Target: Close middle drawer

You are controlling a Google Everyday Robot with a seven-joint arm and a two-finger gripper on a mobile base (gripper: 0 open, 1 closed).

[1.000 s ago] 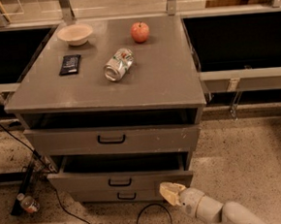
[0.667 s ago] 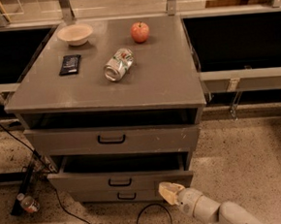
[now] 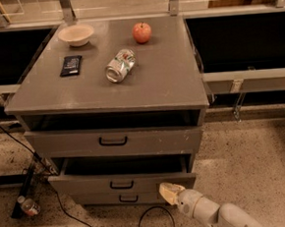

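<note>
The gripper, a pale rounded tip on a smooth off-white arm, sits low near the speckled floor. We cannot tell whether it is released or clenched. Just up and left of it stands the middle drawer, a grey metal box pulled out, its low flat front carrying a small black bar handle. Well above, a dented can lies on the matte cabinet top.

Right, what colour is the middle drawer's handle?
Black, in the camera view: handle on the grey middle drawer, gripper just below its front's right end.
</note>
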